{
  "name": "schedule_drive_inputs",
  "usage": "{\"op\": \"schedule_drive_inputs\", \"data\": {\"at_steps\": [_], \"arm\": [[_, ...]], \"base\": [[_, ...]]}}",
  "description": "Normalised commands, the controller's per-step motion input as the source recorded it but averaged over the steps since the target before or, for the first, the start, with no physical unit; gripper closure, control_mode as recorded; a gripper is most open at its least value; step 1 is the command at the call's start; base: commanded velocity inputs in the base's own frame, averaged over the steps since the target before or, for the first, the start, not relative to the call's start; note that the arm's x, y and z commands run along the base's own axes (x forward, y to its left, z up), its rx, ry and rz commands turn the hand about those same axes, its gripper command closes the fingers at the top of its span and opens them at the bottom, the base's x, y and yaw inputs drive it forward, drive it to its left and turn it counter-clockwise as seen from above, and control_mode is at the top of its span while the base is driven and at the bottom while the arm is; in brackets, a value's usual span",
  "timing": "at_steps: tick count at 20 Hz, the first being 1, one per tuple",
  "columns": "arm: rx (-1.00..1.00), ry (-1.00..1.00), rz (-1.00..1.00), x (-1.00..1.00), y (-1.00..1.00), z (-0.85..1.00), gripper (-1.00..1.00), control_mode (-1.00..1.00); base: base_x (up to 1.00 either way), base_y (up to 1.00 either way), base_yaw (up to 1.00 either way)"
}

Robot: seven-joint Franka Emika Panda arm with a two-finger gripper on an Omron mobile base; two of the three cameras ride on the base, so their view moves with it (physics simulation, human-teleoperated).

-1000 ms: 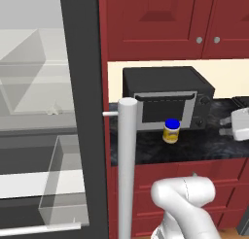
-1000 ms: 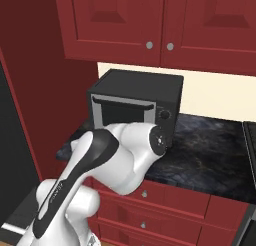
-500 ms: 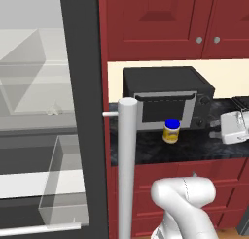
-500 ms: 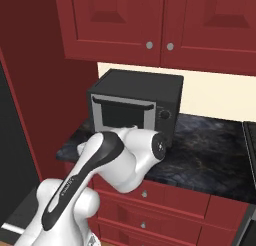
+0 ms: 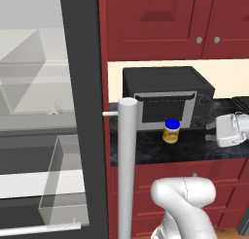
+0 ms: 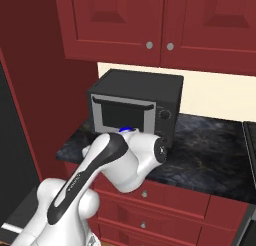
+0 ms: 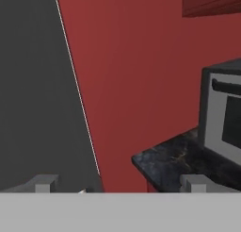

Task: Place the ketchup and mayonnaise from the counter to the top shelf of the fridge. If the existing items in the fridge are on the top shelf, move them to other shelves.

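The mayonnaise jar [image 5: 170, 131] stands upright on the table [image 5: 160, 153], just in front of the toaster oven [image 5: 165, 99] door. It is a small, squat jar with a blue cap; in the right base view the cap [image 6: 126, 130] shows above the arm. The jar is judged light and rigid, with smooth, possibly slippery walls. Recommended hold: across the body below the cap, fingers level, so the jar does not tip or slide.

The fingers [image 5: 210, 131] are spread wide and hold nothing. The jar lies beyond the fingertips, apart from them, toward the fridge [image 5: 48, 111] side. In the hand view the fingers [image 7: 117, 183] face the table edge, the oven front and the dark fridge door. No ketchup can be made out. The fridge stands open, shelves visible.
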Motion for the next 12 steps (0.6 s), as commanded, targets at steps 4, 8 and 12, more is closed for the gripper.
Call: {"op": "schedule_drive_inputs", "data": {"at_steps": [4,8,12], "arm": [[0.0,-0.06,0.0,0.3,0.0,-0.28,-1.0,-1.0],[0.04,-0.02,0.0,0.4,0.0,-0.1,-1.0,-1.0],[0.02,-0.01,0.0,0.41,0.0,-0.05,-1.0,-1.0]], "base": [[0.0,0.0,0.0],[0.0,0.0,0.0],[0.0,0.0,0.0]]}}
